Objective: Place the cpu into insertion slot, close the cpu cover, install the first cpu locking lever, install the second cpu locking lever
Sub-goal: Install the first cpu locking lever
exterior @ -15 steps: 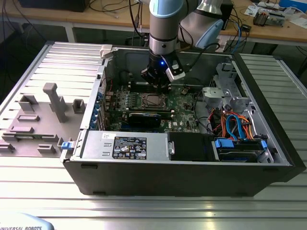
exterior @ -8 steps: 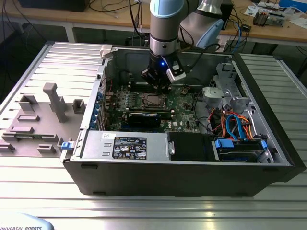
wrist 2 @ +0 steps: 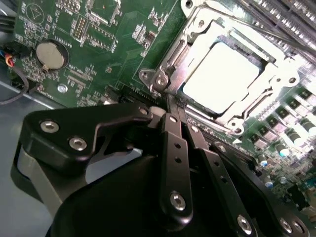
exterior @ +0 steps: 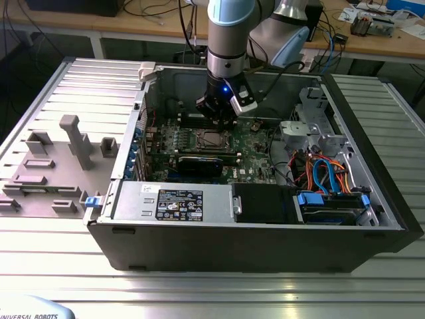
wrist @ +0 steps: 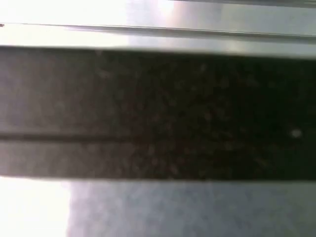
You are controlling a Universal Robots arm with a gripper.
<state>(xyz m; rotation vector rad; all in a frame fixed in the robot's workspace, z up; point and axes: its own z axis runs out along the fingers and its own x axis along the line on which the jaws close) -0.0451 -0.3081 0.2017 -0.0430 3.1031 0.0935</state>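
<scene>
- Hanging over the open computer case, the arm points its gripper straight down at the green circuit board.
- The gripper has its two black fingers pressed together with no gap visible between them; nothing is seen held between them.
- In the second wrist view the fingertips sit at the near edge of the insertion slot, at or just beside its metal rim; contact cannot be confirmed.
- The cpu lies flat inside the slot, its silver top showing bright.
- The cpu cover lies down over the chip, its square window framing the silver top.
- In the exterior view the slot sits near the middle of the board, directly below the gripper.
- A round coin battery sits on the board, well apart from the slot.
- The case lies on its side on a ribbed metal worktop, toward the middle of it.
- A grey power supply box runs along the near wall of the case.
- Blue and orange cables sit toward the corner of the case at the exterior view's right.
- Grey fixtures stand on the worktop near its edge at the exterior view's left.
- The first wrist view shows a dark blurred band between pale surfaces; what it is cannot be told.
</scene>
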